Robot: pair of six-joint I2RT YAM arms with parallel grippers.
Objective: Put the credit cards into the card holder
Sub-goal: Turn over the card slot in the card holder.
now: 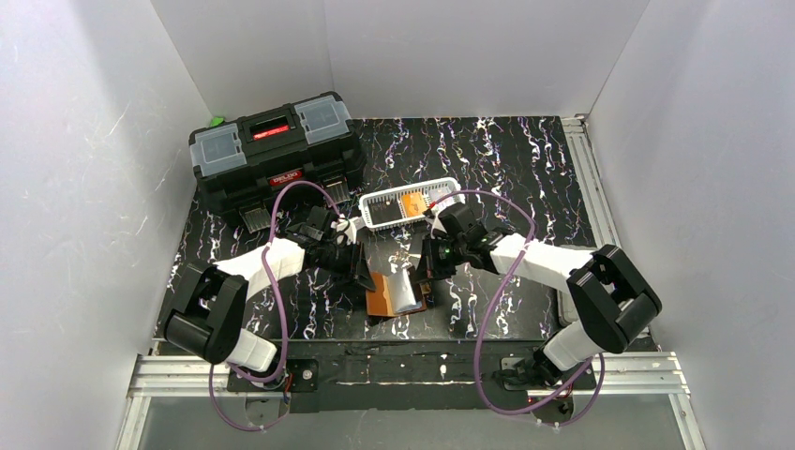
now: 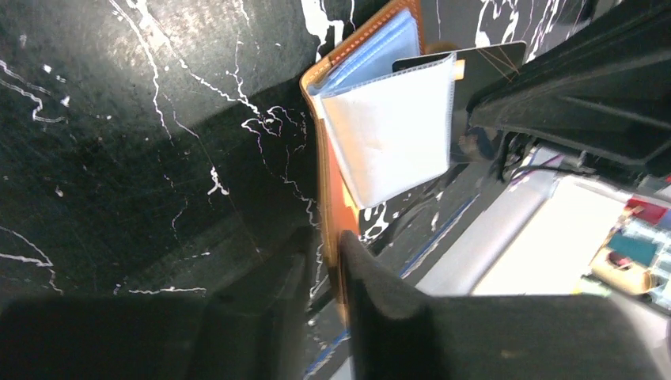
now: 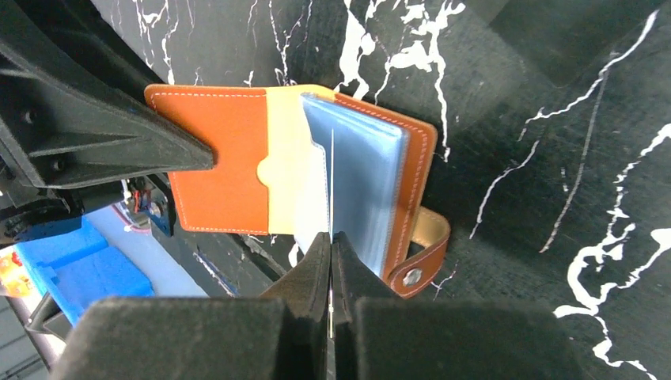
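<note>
The brown card holder (image 1: pixel 386 298) lies open on the black marbled table between both grippers. In the right wrist view its orange cover (image 3: pixel 217 162), clear sleeves (image 3: pixel 368 186) and snap tab (image 3: pixel 415 265) show. My left gripper (image 2: pixel 328 241) is shut on the edge of the holder's cover (image 2: pixel 339 207). My right gripper (image 3: pixel 330 237) is shut on a thin credit card (image 3: pixel 331 170), seen edge-on and standing among the sleeves. From the left wrist that card (image 2: pixel 487 67) looks dark and sits behind a raised clear sleeve (image 2: pixel 392 134). More credit cards (image 1: pixel 413 203) lie in the white basket.
The white slotted basket (image 1: pixel 450 187) stands just behind the grippers. A big black toolbox (image 1: pixel 272 155) sits at the back left. White walls close in three sides. An aluminium rail (image 1: pixel 591 178) runs along the table's right edge.
</note>
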